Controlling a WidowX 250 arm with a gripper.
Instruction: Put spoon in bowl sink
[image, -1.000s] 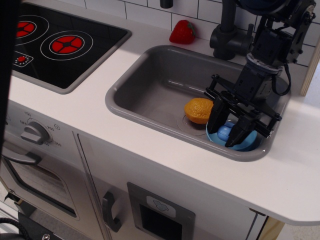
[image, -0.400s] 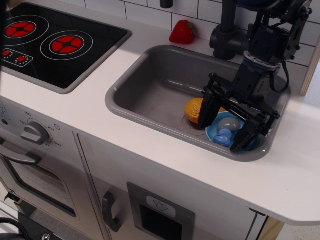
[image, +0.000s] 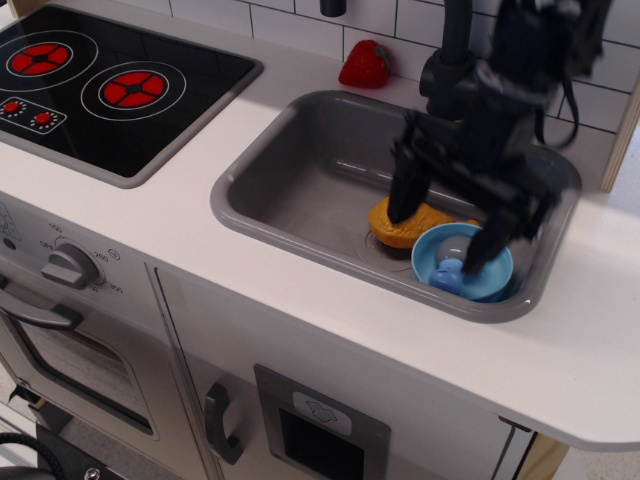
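Observation:
The spoon (image: 450, 268) lies in the light-blue bowl (image: 498, 282), its blue handle toward the front rim and its grey scoop toward the bowl's middle. The bowl stands in the front right corner of the grey sink (image: 300, 190). My gripper (image: 447, 220) is blurred by motion, open and empty. It hangs above the bowl with its black fingers (image: 404, 195) spread wide, one over the orange toy piece and one over the bowl's right side. It does not touch the spoon.
An orange toy chicken piece (image: 405, 232) lies in the sink just left of the bowl. A black faucet (image: 450, 70) stands behind the sink. A red toy strawberry (image: 365, 65) sits on the white counter at the back. The black stove top (image: 110, 85) is at the left.
My gripper was down around the spoon in the bowl. It has opened, let the spoon go and risen up and back. The spoon stays in the bowl.

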